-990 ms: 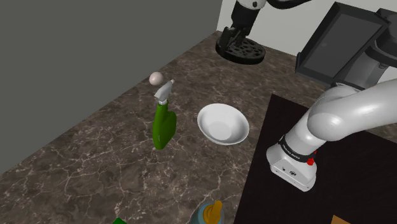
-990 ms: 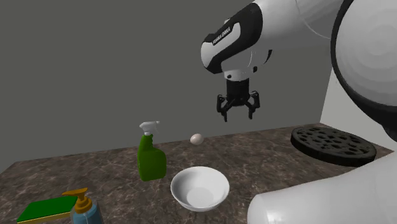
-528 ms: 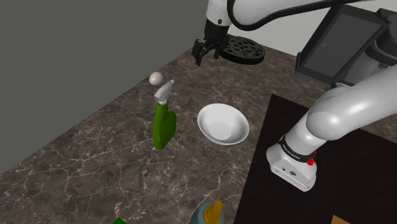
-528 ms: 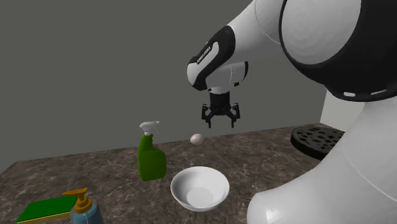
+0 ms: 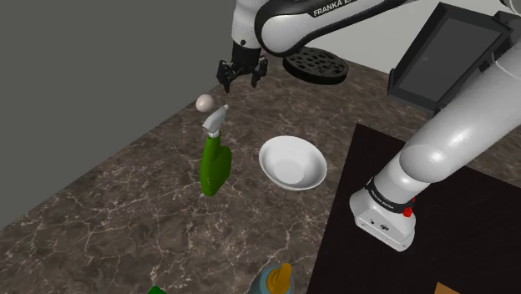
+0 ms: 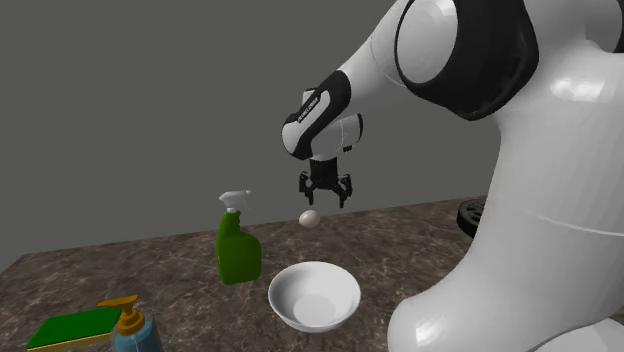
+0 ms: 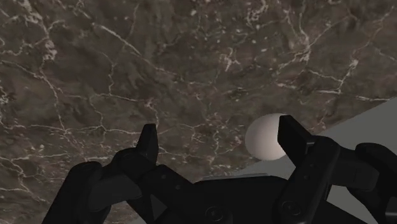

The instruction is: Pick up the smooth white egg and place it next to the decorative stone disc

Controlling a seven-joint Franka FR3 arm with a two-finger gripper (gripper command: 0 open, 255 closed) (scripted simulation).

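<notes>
Pickup is not done, I judge: my end effector [image 5: 242,83] hangs wide open beside the egg [image 5: 204,103], upper middle.

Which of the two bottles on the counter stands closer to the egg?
The green spray bottle, near the egg; the blue pump bottle sits far off.

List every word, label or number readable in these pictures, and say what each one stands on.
"FRANKA": white letters on the arm's dark upper band in the shoulder view; what follows runs off the picture's top edge.
White lettering on the black wrist band in the second exterior view: too small to read.
Small lettering on the base ring: too small to read.
The green spray bottle carries no text.
</notes>
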